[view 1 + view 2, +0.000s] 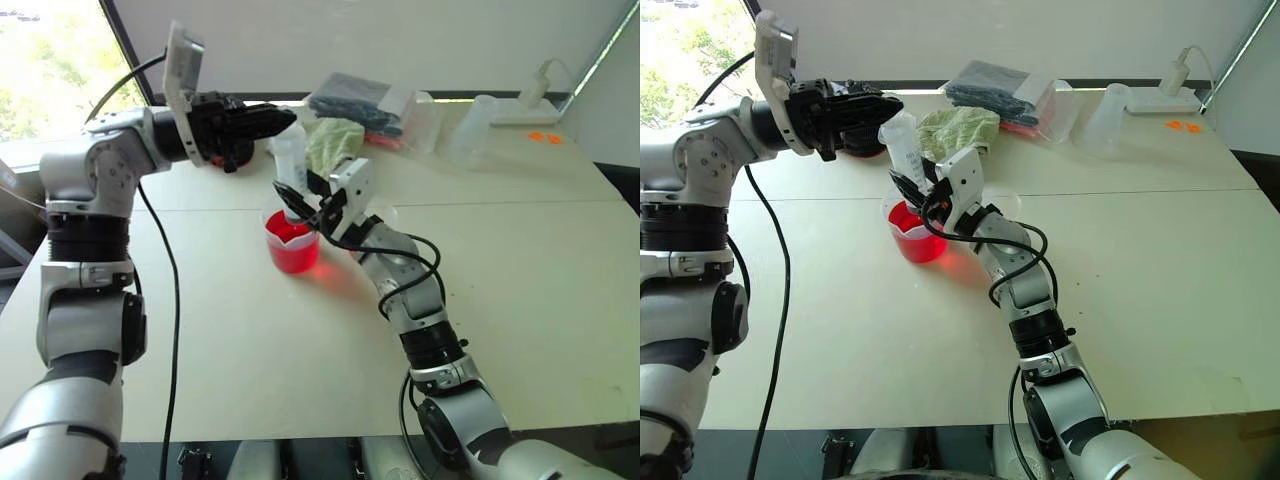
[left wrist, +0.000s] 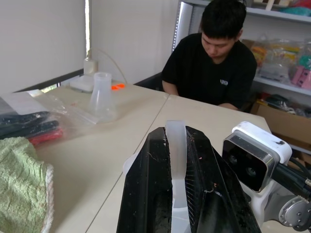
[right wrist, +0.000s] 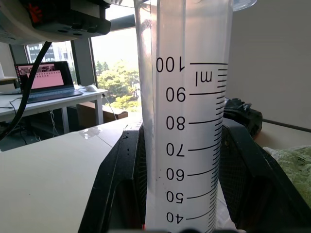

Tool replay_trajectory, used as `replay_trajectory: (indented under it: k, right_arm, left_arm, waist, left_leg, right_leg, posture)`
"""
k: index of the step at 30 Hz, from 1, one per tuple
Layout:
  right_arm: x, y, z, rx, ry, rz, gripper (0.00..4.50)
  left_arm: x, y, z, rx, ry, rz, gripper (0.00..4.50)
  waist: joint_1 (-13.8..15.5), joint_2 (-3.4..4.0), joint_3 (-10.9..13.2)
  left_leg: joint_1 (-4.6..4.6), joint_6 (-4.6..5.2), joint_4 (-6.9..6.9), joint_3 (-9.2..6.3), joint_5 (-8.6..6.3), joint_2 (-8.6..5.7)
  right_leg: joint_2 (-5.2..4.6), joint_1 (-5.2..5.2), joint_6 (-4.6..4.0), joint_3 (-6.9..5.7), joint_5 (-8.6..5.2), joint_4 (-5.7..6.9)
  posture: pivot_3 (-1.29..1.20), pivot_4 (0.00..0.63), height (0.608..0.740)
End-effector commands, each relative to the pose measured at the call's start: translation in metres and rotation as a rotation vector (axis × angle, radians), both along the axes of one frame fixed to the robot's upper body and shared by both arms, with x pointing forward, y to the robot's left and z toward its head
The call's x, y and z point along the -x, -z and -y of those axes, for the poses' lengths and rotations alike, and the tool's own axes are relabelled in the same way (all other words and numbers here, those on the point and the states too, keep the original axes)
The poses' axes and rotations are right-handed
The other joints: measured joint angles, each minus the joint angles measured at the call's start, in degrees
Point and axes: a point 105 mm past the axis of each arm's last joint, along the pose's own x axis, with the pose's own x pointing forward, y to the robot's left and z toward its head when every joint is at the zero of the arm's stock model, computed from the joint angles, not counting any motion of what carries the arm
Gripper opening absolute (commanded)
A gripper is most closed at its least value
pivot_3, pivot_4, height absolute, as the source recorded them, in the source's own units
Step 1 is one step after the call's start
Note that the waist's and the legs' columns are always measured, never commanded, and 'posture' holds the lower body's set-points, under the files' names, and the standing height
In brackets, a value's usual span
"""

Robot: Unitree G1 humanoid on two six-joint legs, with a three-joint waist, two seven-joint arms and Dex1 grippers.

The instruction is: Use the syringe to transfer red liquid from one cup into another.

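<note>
Red liquid in spouted beaker

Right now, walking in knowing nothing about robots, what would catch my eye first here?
Probably the beaker of bright red liquid near the middle of the pale table. A clear syringe stands upright over it, the right gripper clamped on its barrel and the left gripper pinching its plunger at the top. Across the table, a person in black sits looking down.
</note>
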Motion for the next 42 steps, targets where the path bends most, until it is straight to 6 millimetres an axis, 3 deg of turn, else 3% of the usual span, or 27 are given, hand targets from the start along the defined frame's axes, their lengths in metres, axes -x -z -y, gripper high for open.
replay_trajectory:
  k: [1,17,42]
  right_arm:
    - [0.007,0.001,-0.012,0.003,-0.040,0.005,1.40]
    - [0.019,0.021,-0.023,0.019,-0.083,-0.051,1.40]
    - [0.022,0.030,-0.028,0.039,-0.100,-0.059,1.40]
  left_arm:
    - [0.018,-0.038,0.006,0.045,0.053,0.139,0.04]
    - [0.021,-0.051,0.004,0.067,0.047,0.182,0.04]
    - [0.023,-0.067,0.005,0.062,0.035,0.244,0.04]
  waist:
    - [0.01,0.00,0.00]
    - [0.08,0.00,0.00]
    - [0.06,0.00,0.00]
  left_leg:
    - [0.00,0.00,0.00,0.00,0.00,0.00]
    - [0.00,0.00,0.00,0.00,0.00,0.00]
    - [0.00,0.00,0.00,0.00,0.00,0.00]
  right_leg:
    - [0.00,0.00,0.00,0.00,0.00,0.00]
    - [0.00,0.00,0.00,0.00,0.00,0.00]
    - [0.00,0.00,0.00,0.00,0.00,0.00]
  posture:
    - [0.00,0.150,0.711]
    - [0.00,0.150,0.711]
    - [0.00,0.150,0.711]
